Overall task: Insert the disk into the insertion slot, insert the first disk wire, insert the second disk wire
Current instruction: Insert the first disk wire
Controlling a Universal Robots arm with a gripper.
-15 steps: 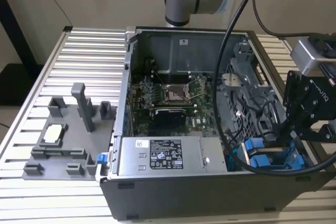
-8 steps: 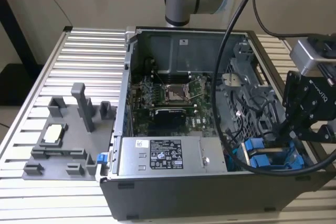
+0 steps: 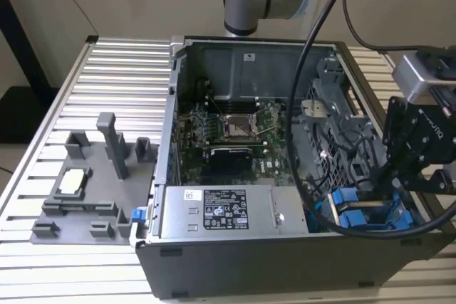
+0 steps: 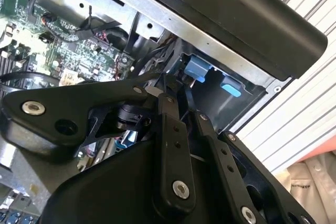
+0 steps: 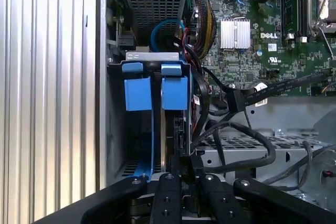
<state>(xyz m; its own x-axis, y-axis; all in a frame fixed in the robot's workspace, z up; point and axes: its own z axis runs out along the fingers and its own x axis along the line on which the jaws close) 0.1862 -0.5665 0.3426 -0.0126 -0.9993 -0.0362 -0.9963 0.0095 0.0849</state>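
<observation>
The disk (image 5: 170, 129) stands on edge inside the insertion slot (image 5: 113, 129). Its two bright blue carrier tabs (image 5: 175, 93) face the case interior. In the exterior view the blue carrier (image 3: 356, 215) sits in the case's near corner, at the exterior view's right. My gripper (image 5: 184, 163) hangs over the disk's end with its fingers (image 5: 168, 195) drawn together on a black disk wire plug. That wire (image 5: 200, 114) curves away toward the motherboard. The gripper (image 3: 385, 179) reaches down into the bay, and its fingers (image 4: 173, 140) meet close beside the blue carrier (image 4: 197, 69).
A grey labelled power-supply box (image 3: 214, 211) lies along the case front. Beside the bay are the motherboard (image 3: 228, 126) and a perforated metal cage (image 5: 252, 145). Loose black cables (image 3: 303, 105) cross the case. Grey fixtures (image 3: 92, 176) stand on the slatted table at the exterior view's left.
</observation>
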